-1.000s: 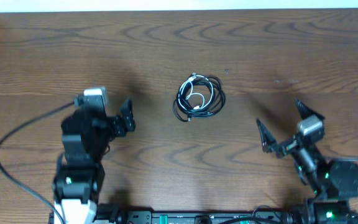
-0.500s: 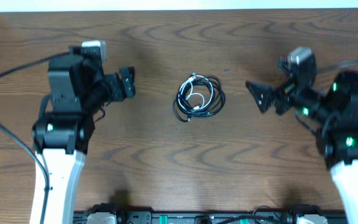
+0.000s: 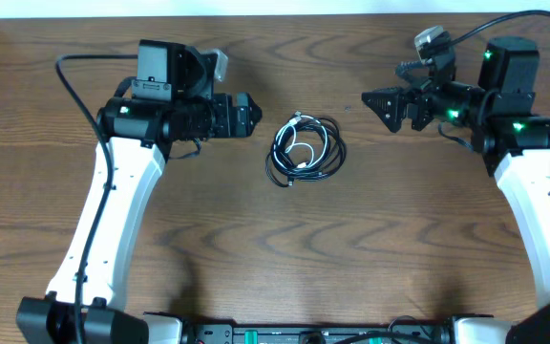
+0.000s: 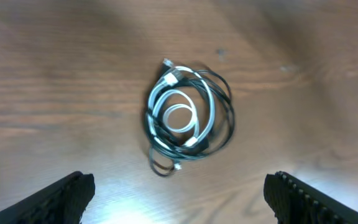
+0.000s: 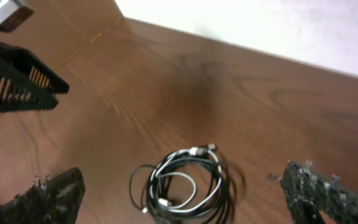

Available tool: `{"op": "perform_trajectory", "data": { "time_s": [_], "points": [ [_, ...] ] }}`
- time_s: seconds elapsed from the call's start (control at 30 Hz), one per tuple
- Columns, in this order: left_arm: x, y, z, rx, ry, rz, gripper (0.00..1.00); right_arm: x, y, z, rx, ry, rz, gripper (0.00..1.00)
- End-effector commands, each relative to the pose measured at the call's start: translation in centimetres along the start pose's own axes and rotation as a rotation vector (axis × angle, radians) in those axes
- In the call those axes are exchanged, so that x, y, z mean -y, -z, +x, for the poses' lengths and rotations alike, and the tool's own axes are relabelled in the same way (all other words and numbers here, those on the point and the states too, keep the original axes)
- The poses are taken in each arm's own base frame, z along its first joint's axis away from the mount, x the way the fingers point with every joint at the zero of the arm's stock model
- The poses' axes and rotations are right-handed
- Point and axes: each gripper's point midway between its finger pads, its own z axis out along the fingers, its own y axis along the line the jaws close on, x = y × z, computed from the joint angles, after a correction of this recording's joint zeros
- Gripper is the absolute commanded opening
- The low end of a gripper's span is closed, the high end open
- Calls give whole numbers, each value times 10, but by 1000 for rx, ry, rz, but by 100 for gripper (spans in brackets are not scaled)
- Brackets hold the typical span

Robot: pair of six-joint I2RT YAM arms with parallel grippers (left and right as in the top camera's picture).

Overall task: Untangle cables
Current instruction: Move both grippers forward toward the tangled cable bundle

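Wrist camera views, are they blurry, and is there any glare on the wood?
Left wrist: the cables look slightly smeared, with pale glare on the table near the bottom edge. Right wrist: soft throughout. Overhead: sharp.

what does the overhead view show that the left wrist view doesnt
Only the overhead view shows both arms, with the left gripper and the right gripper on either side of the cables, neither touching them. Only the left wrist view shows the coil close up: a white stretch wound inside the black loops, a silvery plug at the top, and that gripper's fingertips set wide apart. Both show the cables lying bundled on the wooden table.
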Motion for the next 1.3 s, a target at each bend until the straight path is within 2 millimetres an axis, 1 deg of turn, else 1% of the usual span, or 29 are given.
{"op": "perform_trajectory", "data": {
  "time_s": [0.0, 0.07, 0.1, 0.2, 0.33, 0.4, 0.43, 0.6, 0.7, 0.77, 0.83, 0.97, 1.07, 1.13, 1.27],
  "points": [
    [14, -9, 6, -43, 7, 91, 93, -6, -7, -1, -5, -22, -50, 99],
    [9, -20, 10, -72, 21, 88, 90, -6, -13, 3, -18, -29, -58, 99],
    [8, -26, 12, -89, 25, 87, 85, -6, -15, 4, -22, -31, -61, 99],
    [4, -49, 19, -139, 31, 81, 77, -4, -20, 9, -37, -42, -68, 99],
    [-7, -82, 28, -192, 16, 16, 75, -3, -22, 13, -49, -53, -68, 98],
    [-12, -93, 32, -207, 15, -18, 74, -2, -24, 15, -57, -55, -50, 99],
    [-19, -103, 33, -211, 39, -55, 73, 0, -26, 17, -67, -53, -27, 98],
    [-33, -127, 33, -212, 123, -101, 73, 9, -29, 20, -80, -85, 49, 98],
    [-39, -141, 43, -251, 156, -114, 72, 15, -28, 23, -93, -109, 86, 98],
    [-43, -149, 51, -281, 164, -123, 69, 18, -29, 26, -103, -122, 113, 97],
    [-50, -155, 56, -298, 179, -146, 65, 18, -30, 29, -116, -122, 129, 96],
    [-63, -162, 61, -302, 227, -202, 64, 19, -33, 32, -126, -135, 157, 95],
    [-66, -169, 62, -306, 230, -203, 64, 21, -33, 32, -126, -150, 174, 95],
    [-67, -175, 68, -324, 231, -206, 64, 21, -33, 32, -126, -149, 173, 95],
    [-62, -185, 79, -357, 216, -206, 64, 19, -35, 33, -132, -144, 174, 95]
  ]
}}
